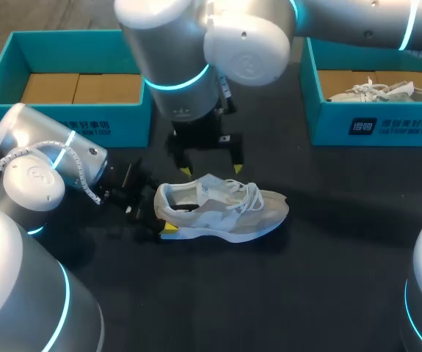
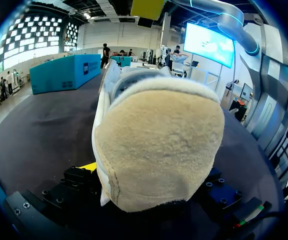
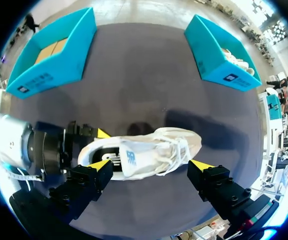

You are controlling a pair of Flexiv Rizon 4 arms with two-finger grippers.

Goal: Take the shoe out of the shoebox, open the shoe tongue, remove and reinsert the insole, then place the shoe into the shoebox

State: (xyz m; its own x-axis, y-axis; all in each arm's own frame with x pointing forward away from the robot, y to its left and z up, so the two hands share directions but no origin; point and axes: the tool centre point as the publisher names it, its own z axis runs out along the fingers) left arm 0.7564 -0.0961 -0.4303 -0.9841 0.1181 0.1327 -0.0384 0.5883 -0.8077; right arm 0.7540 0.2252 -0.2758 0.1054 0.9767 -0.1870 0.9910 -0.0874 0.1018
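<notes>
A beige and white shoe [image 1: 225, 213] lies on its sole in the middle of the black table, toe to the right. My left gripper [image 1: 161, 213] comes in low from the left and is shut on the shoe's heel. In the left wrist view the heel [image 2: 159, 145] fills the space between the fingers, and one yellow tip [image 2: 88, 166] shows beside it. My right gripper [image 1: 212, 170] hangs open just above the shoe's mouth. In the right wrist view it [image 3: 150, 165] straddles the shoe [image 3: 149, 152], one finger at the collar and one near the laces, touching neither.
A teal shoebox [image 1: 71, 121] with cardboard on its floor stands at the back left. A second teal shoebox [image 1: 376, 128] at the back right holds another pale shoe [image 1: 383, 92]. My right arm crosses over the middle of the table from the back right.
</notes>
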